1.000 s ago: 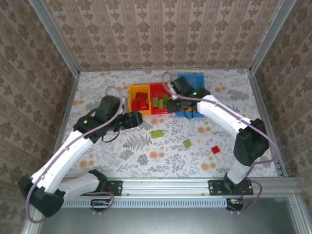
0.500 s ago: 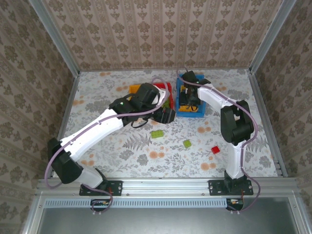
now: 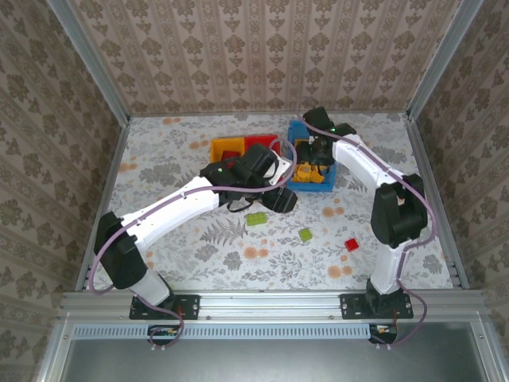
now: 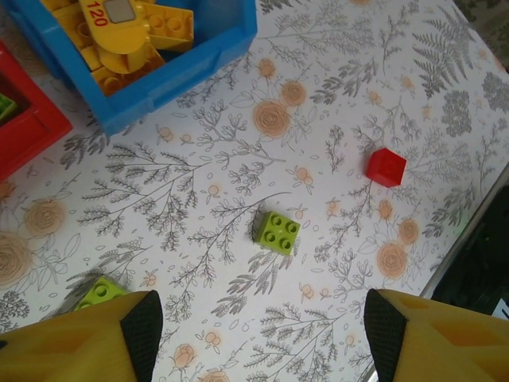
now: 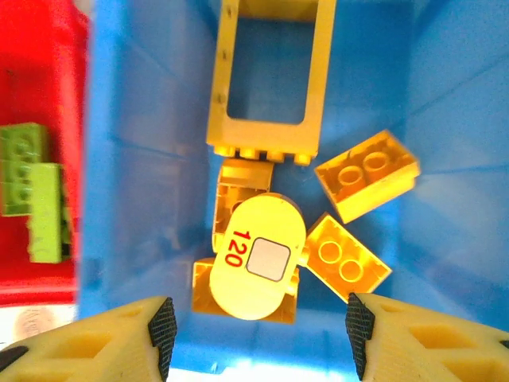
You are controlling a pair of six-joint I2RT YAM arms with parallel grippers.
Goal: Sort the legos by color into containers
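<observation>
Hovering over floral table [image 4: 334, 95] with left gripper [image 4: 258, 338], jaws wide apart, nothing held; loose beneath: lime 2x2 brick [image 4: 277, 231], red cube [image 4: 386, 167] well apart, second lime brick [image 4: 99, 290] partly behind a finger [image 4: 79, 342]; poised over blue bin [image 5: 135, 159] with right gripper [image 5: 261, 334], jaws likewise spread, empty; inside bin: yellow frame [image 5: 266, 139], yellow bricks [image 5: 366, 175], rounded piece marked 120 [image 5: 258, 259]; alongside, in red bin [image 5: 40, 64], lime bricks [image 5: 36, 191].
</observation>
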